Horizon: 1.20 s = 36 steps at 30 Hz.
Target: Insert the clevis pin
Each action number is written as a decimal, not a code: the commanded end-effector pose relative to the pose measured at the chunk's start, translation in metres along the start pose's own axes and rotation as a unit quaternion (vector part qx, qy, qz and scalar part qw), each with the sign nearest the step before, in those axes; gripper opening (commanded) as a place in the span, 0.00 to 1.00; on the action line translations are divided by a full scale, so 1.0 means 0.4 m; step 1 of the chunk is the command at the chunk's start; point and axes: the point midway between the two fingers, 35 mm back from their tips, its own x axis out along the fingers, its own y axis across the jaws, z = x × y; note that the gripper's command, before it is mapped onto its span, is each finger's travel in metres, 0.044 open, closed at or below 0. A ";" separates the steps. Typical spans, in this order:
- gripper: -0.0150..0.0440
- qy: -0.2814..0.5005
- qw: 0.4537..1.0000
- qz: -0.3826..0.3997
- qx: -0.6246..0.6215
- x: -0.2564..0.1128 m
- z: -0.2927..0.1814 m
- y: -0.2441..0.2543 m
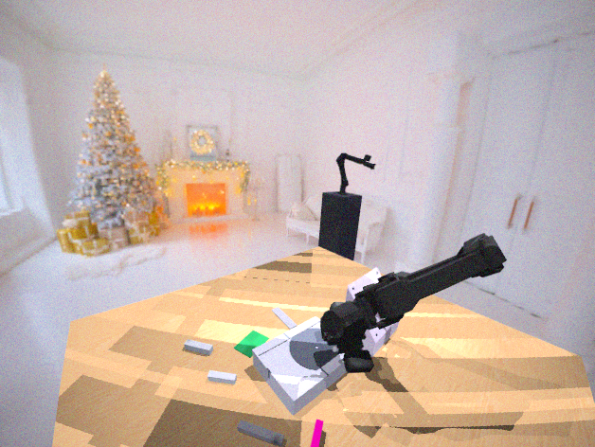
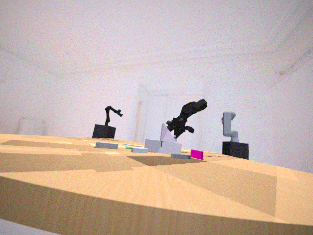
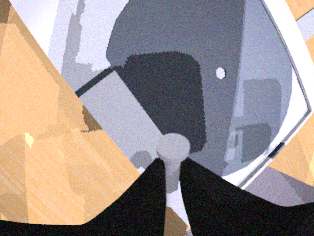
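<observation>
Currently, in the top view, the rimmed tray [image 1: 283,379] [image 2: 170,147] [image 3: 90,35] is sitting on the wooden table [image 1: 119,336] [image 2: 151,189] [image 3: 40,90], and the wide disc [image 1: 302,348] [image 3: 175,25] is lying inside the tray. The black gripper [image 1: 338,347] [image 2: 175,137] [image 3: 170,165] is reaching over the tray and covering part of it; the pin is not showing clearly here. A green patch [image 1: 251,343] [image 2: 128,147] is lying just beside the tray, two pale bars [image 1: 198,347] [image 1: 222,376] are resting farther out on that side, and a magenta block [image 1: 316,433] [image 2: 196,154] is lying apart from the tray, near a darker bar [image 1: 261,432].

In the exterior view, the gripper is pointing downward above the tray, beside a pale upright panel [image 1: 364,285] [image 2: 165,133]. The tray's side is hiding the disc.

In the wrist view, the gripper's fingers are clamping on the steel pin [image 3: 173,146], its round head showing above the tips and its shank running down between them. The pin is appearing over the tray's edge region, to one side of the disc's small hole [image 3: 220,73]. That hole is showing apart from the pin, so the pin is not hanging in the tray.
</observation>
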 end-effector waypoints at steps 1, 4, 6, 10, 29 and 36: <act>0.25 0.009 0.998 0.006 0.061 0.001 0.013 -0.007; 0.25 0.016 0.994 0.010 0.111 0.001 0.022 -0.015; 0.25 0.020 0.989 0.013 0.145 0.002 0.028 -0.020; 0.25 0.030 0.977 0.018 0.212 0.003 0.041 -0.030; 0.25 0.084 0.856 0.036 0.509 0.009 0.097 -0.086; 0.25 0.106 0.787 0.039 0.606 0.012 0.116 -0.108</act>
